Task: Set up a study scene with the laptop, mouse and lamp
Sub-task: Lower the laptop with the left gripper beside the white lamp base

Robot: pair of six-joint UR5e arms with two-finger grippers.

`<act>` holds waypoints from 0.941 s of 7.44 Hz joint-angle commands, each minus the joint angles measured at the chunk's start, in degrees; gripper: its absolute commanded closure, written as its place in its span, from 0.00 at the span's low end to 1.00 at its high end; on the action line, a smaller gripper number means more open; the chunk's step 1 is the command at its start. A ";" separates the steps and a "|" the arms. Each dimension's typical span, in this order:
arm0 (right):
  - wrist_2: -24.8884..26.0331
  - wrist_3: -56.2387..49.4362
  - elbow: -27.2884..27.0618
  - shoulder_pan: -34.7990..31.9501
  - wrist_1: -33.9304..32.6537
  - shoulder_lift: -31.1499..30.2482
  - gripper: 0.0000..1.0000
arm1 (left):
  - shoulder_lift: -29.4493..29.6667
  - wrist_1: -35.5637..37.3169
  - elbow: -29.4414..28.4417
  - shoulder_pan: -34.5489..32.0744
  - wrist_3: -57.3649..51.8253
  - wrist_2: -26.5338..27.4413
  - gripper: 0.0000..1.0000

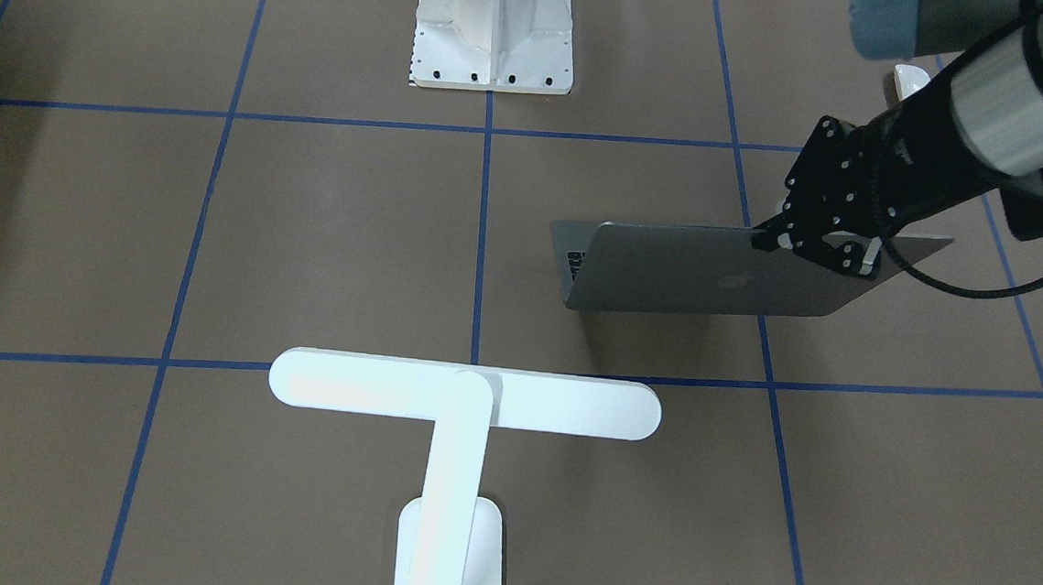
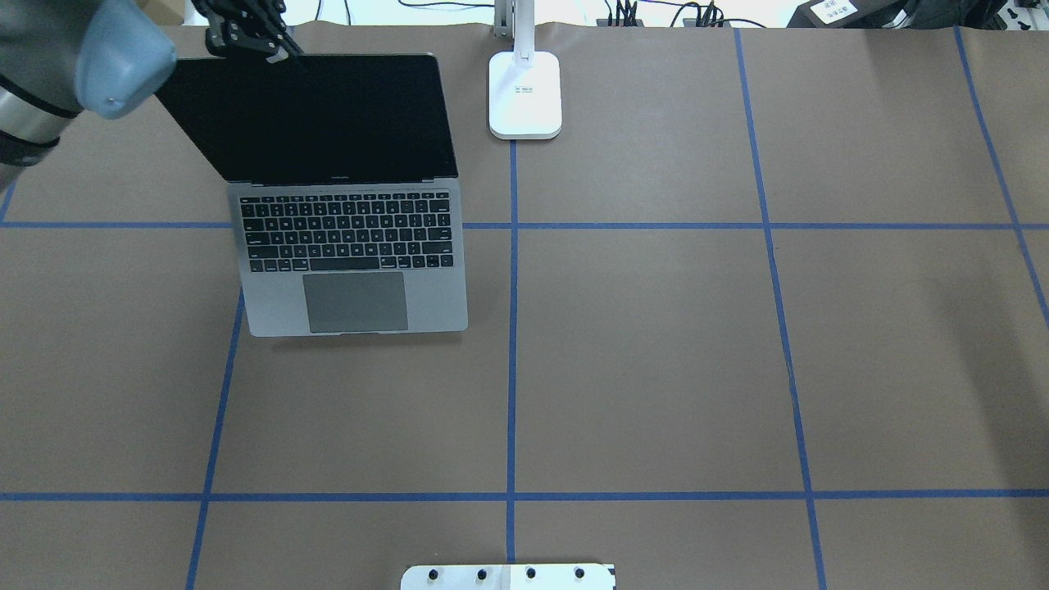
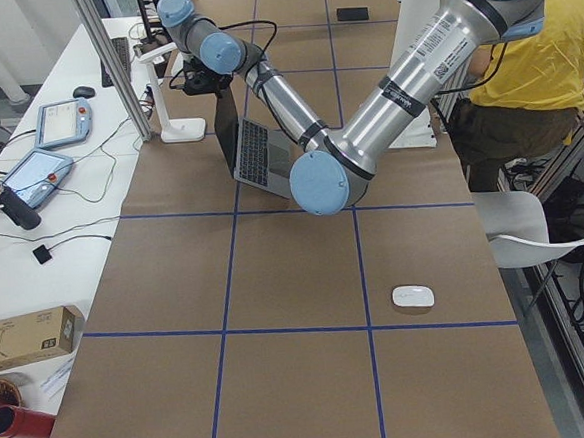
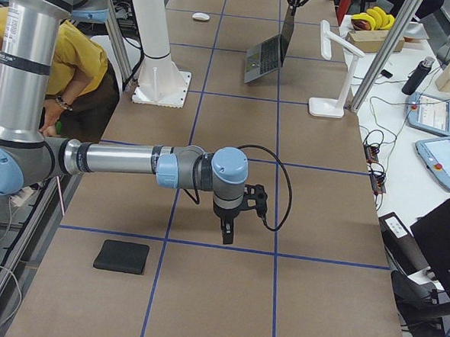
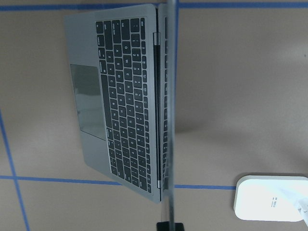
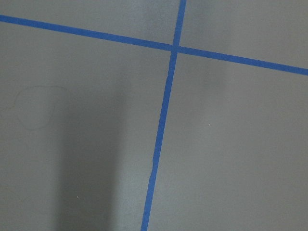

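Laptop [image 2: 352, 246], held open in the air over the table's left half near the lamp [image 2: 524, 94]; its lid's top edge is clamped by the left gripper [image 1: 764, 236]. The right gripper [image 4: 226, 233] is open and empty.

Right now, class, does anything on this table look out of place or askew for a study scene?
The small white oval mouse lies alone towards the end of the brown table on the robot's left, well apart from the open grey metal laptop. The laptop is held in the air, slightly askew to the blue tape lines. Nothing looks spilled or damaged.
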State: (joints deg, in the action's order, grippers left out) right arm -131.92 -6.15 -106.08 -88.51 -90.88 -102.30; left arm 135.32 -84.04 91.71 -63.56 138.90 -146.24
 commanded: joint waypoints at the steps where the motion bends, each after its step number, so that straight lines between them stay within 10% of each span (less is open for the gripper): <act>1: 0.00 -0.01 0.00 0.00 0.09 0.00 0.00 | 3.45 -5.25 -7.22 3.78 3.49 3.93 1.00; 7: 0.00 0.08 0.00 0.00 0.09 0.00 0.00 | 8.12 -18.08 -21.21 6.43 9.82 7.20 1.00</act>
State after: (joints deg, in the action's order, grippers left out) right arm -131.92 -6.09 -106.11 -88.51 -90.80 -102.30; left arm 143.11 -99.39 72.78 -57.54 147.53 -139.50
